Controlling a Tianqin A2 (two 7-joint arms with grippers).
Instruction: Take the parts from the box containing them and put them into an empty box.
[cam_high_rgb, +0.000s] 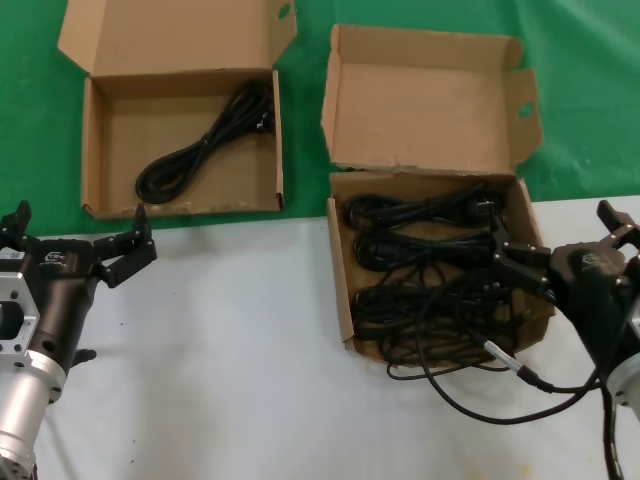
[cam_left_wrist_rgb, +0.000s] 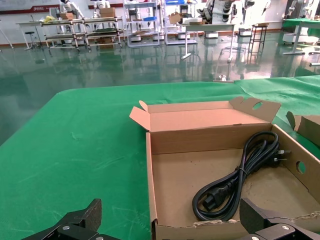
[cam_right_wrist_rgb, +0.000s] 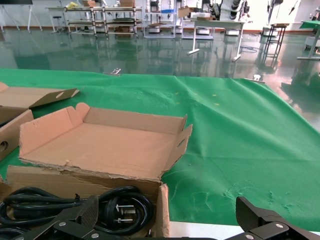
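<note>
the source box (cam_high_rgb: 345, 285), squarish with its flapped lid standing open at the far side, sits right of centre on the bench (cam_high_rgb: 230, 330). it holds a dense tangle of black power cables (cam_high_rgb: 430, 270). the receiving box (cam_high_rgb: 95, 150) sits far left on the green cloth (cam_high_rgb: 590, 90) and already contains one coiled cable (cam_high_rgb: 205, 145).

the right gripper (cam_high_rgb: 575, 245) is at the right edge of the source box, jaws spread and holding nothing. the left gripper (cam_high_rgb: 75, 235) is parked just in front of the receiving box, jaws also spread and empty.

risks from this state:
- the bundles overlap, so a single grasp is likely to lift several cables or drag a neighbour out.
- a cable with a metal connector (cam_high_rgb: 505, 360) runs from over the source box to the right arm, and it can snag a rising bundle.
- the source box is light, so a snagged lift can tip or slide it.
- a long loop can catch on the receiving box wall during transfer.
</note>
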